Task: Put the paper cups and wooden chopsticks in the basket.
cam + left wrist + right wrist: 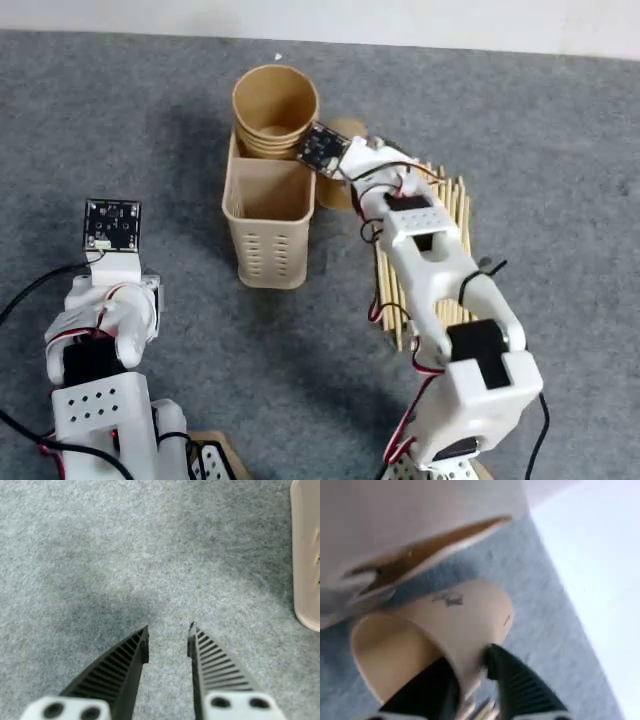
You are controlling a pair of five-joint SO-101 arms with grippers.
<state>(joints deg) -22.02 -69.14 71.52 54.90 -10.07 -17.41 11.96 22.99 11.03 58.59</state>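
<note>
A beige basket (pixel 268 262) stands mid-table, with a stack of paper cups (pixel 275 100) in its back compartment. My right gripper (pixel 470 665) is shut on the wall of another paper cup (pixel 455 615), one finger inside it and one finger (pixel 520 685) outside. In the high view this paper cup (pixel 347 131) is tilted, close to the basket's right side. A pile of wooden chopsticks (pixel 452 208) lies on the carpet under the right arm. My left gripper (pixel 167 635) stands open over bare carpet at the lower left, left of the basket (pixel 306 555).
Grey carpet (pixel 170 110) covers the table, and a white wall strip (pixel 450 25) runs along the back edge. The basket's front compartment (pixel 268 190) holds nothing. Open floor lies between the left arm and the basket.
</note>
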